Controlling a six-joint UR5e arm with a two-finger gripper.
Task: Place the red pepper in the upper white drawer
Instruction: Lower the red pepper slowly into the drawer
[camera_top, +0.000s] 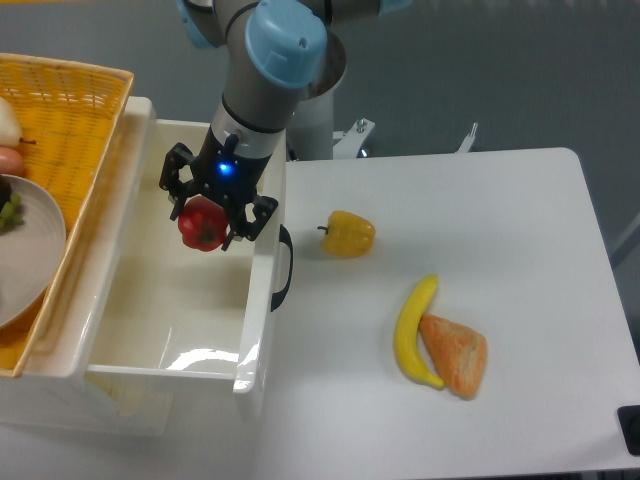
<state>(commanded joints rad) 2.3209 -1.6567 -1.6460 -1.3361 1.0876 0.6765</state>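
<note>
Red pepper (202, 224) clamped in gripper (212, 217) over open upper white drawer (150, 300), beside white table (500, 250) bearing yellow pepper (349, 234), banana (412, 330), bread wedge (455, 355); wicker basket (70, 110) holding plate (25, 250).

- Upper white drawer (262, 330) pulled open at left of table (520, 300), handle facing right.
- Gripper (205, 224) above drawer interior, near its back right corner, fingers clamped round red pepper (201, 223); pepper off the floor.
- Wicker basket (85, 110) left of drawer, overlapping its left wall; plate (35, 240) in basket.
- Second pepper (348, 234) on table just right of drawer handle.
- Banana (412, 332) further right & nearer the front; wedge of bread (456, 354) touching banana's right side.
</note>
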